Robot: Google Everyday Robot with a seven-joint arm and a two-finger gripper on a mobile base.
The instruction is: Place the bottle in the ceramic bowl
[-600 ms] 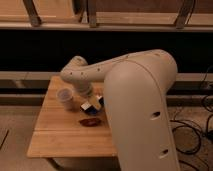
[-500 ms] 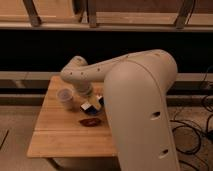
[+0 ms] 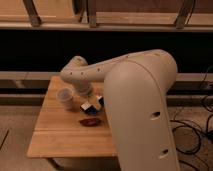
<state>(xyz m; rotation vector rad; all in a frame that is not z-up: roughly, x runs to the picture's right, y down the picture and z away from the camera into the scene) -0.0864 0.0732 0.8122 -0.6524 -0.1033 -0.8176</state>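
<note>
My gripper [image 3: 88,98] hangs at the end of the white arm [image 3: 100,72], low over the middle of the wooden table [image 3: 55,135]. It sits just right of a white cup [image 3: 65,96] and right above a blue-and-white box [image 3: 92,105]. The bottle does not show; it is hidden or out of view. The ceramic bowl does not show either; my large arm covers the right side of the table.
A small flat dark-red object [image 3: 90,121] lies on the table just in front of the box. The table's left and front edges show. A dark shelf and rails run behind the table. Cables [image 3: 192,130] lie on the floor at right.
</note>
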